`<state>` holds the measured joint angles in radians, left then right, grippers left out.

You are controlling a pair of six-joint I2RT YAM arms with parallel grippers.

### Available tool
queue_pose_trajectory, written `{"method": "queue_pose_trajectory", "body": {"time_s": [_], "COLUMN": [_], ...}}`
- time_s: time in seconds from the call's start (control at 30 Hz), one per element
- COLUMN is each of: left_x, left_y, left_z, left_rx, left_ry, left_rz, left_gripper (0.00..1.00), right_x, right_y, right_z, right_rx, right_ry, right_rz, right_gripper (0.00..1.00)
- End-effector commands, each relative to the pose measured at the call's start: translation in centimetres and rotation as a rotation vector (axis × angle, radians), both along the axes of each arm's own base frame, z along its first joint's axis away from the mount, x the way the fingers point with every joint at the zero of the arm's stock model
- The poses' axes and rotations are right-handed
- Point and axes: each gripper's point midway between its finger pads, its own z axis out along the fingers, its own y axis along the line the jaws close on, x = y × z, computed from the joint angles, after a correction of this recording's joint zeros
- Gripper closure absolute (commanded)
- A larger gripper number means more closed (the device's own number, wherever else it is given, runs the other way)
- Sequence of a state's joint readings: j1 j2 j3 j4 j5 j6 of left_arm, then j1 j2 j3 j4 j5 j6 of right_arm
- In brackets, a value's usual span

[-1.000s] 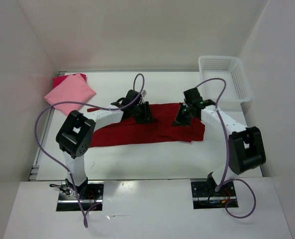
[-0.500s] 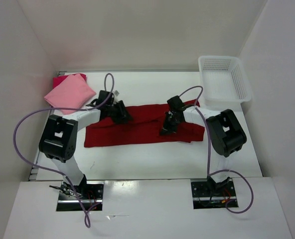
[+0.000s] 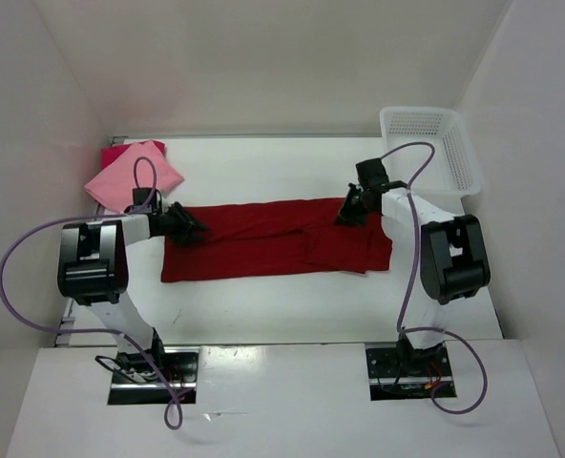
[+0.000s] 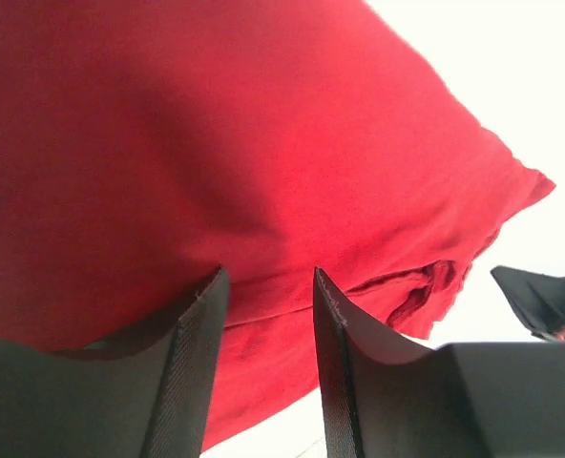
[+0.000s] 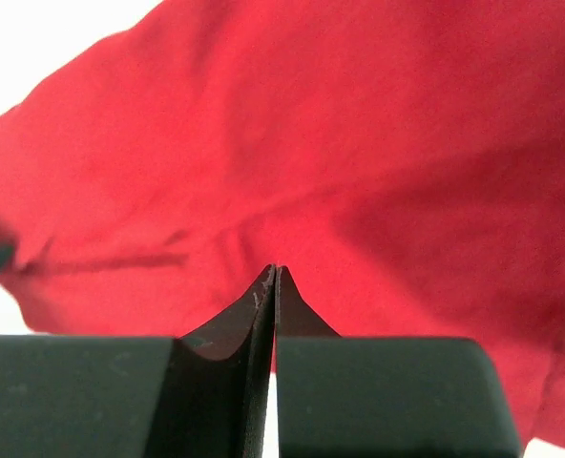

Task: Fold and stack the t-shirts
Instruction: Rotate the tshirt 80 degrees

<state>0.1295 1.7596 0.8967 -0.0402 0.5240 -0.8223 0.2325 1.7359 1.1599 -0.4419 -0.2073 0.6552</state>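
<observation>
Far left, the light pink t-shirt lies folded on the magenta-red one. That is the stack, parked in the table corner so it stays out of the working space.

Next along is my left claw, down low at the left end of the dark crimson t-shirt. Its fingers are partly spread, with cloth showing beyond the gap and nothing clamped, as far as I can see.

The crimson shirt is laid out long across the middle, narrowed into a band, which I judge is ready for its end-to-end fold.

Over at its far right corner sits my right claw, fingers pressed tight together. Whether a thin edge is caught between them, I cannot tell.

Beyond it, the white basket waits in the corner.
</observation>
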Motion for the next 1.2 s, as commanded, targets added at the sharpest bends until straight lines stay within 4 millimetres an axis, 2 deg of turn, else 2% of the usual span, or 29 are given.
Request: {"method": "queue_pose_trajectory", "body": {"time_s": [0.0,0.07,0.1,0.17,0.2,0.23,0.27,0.3,0.33,0.4,0.47,0.5,0.53,0.57,0.6,0.63,0.67,0.7,0.73,0.77,0.8,0.83,0.87,0.9,0.93,0.97,1.03,1.1,1.17], "left_x": [-2.1,-2.8,-3.1,-4.3,-4.6,-5.3,-5.3,-5.6,-6.2,-7.3,-7.9,-8.5,-8.8,-8.7,-9.2,-9.2,-9.5,-9.6,-9.7,-10.1,-10.4,-10.4,-10.6,-10.7,-10.6,-10.8,-10.0,-9.5,-8.1], "left_y": [0.5,1.6,2.9,4.5,5.6,5.7,6.4,6.3,6.1,6.0,6.0,5.7,4.7,4.4,3.8,3.6,2.9,2.5,1.8,1.2,0.8,0.5,-0.2,-0.7,-1.2,-2.2,-3.3,-5.0,-6.2], "left_z": [-2.0,-2.4,-1.9,-2.1,-1.0,-0.9,0.4,1.0,1.4,2.9,4.9,5.1,5.4,6.3,6.4,6.6,7.0,7.4,7.6,7.5,7.2,7.0,6.8,6.5,6.4,6.6,7.2,7.9,9.5], "left_rx": [-0.077,-0.075,-0.061,-0.019,0.007,0.022,0.053,0.056,0.057,0.077,0.109,0.125,0.134,0.147,0.151,0.167,0.171,0.173,0.173,0.165,0.158,0.147,0.14,0.133,0.122,0.12,0.126,0.145,0.197], "left_ry": [0.097,0.117,0.117,0.14,0.116,0.121,0.081,0.07,0.066,0.037,-0.025,-0.03,-0.042,-0.073,-0.071,-0.092,-0.095,-0.111,-0.123,-0.124,-0.112,-0.113,-0.111,-0.108,-0.114,-0.129,-0.144,-0.162,-0.228], "left_rz": [0.037,0.073,0.118,0.181,0.212,0.222,0.247,0.248,0.248,0.25,0.248,0.218,0.176,0.154,0.13,0.103,0.072,0.061,0.036,0.016,0.01,0.012,-0.005,-0.013,-0.016,-0.054,-0.079,-0.134,-0.19], "left_gripper": [0.51,0.52,0.52,0.53,0.53,0.53,0.53,0.53,0.53,0.53,0.53,0.52,0.52,0.52,0.52,0.52,0.53,0.53,0.55,0.55,0.55,0.55,0.55,0.56,0.56,0.56,0.56,0.56,0.61], "right_x": [2.3,3.8,4.0,5.8,6.2,7.8,8.5,9.1,11.1,12.9,15.8,18.7,19.1,19.1,19.7,22.2,21.7,23.3,22.7,23.3,22.5,22.4,21.5,21.4,20.6,20.0,18.6,16.2,13.9], "right_y": [-1.2,-1.0,-1.0,-0.5,-0.4,0.0,0.1,0.0,1.1,3.1,5.8,7.6,8.7,9.9,11.0,11.9,12.8,13.9,13.9,14.4,14.7,14.4,15.5,14.8,15.2,14.9,14.7,14.8,15.0], "right_z": [-2.4,-2.5,-3.5,-3.1,-4.2,-3.4,-3.8,-5.8,-4.5,-4.8,-5.0,-1.8,-4.4,-4.5,-4.1,-2.4,-2.2,3.5,1.3,4.5,3.1,6.2,7.1,8.3,9.5,12.4,14.0,14.8,14.7], "right_rx": [-0.086,-0.088,-0.094,-0.073,-0.078,-0.069,-0.1,-0.121,-0.126,-0.119,-0.104,-0.065,-0.059,-0.052,-0.036,-0.016,-0.008,0.055,0.05,0.09,0.075,0.066,0.047,0.005,0.007,0.01,0.019,0.007,0.02], "right_ry": [-0.018,-0.032,-0.01,-0.037,-0.018,-0.049,-0.049,-0.017,-0.047,-0.044,-0.067,-0.156,-0.119,-0.101,-0.111,-0.193,-0.177,-0.318,-0.272,-0.342,-0.293,-0.34,-0.353,-0.38,-0.383,-0.418,-0.404,-0.371,-0.366], "right_rz": [-0.037,-0.052,-0.051,-0.074,-0.073,-0.075,-0.082,-0.088,-0.081,-0.051,-0.032,-0.022,0.001,0.023,0.04,0.048,0.07,0.092,0.101,0.1,0.11,0.122,0.152,0.155,0.166,0.173,0.2,0.262,0.301], "right_gripper": [0.97,0.97,0.97,0.97,0.97,0.97,0.97,0.97,0.97,0.97,0.97,0.97,0.97,0.97,0.94,0.94,0.91,0.88,0.86,0.86,0.81,0.79,0.75,0.65,0.61,0.57,0.49,0.54,0.73]}}
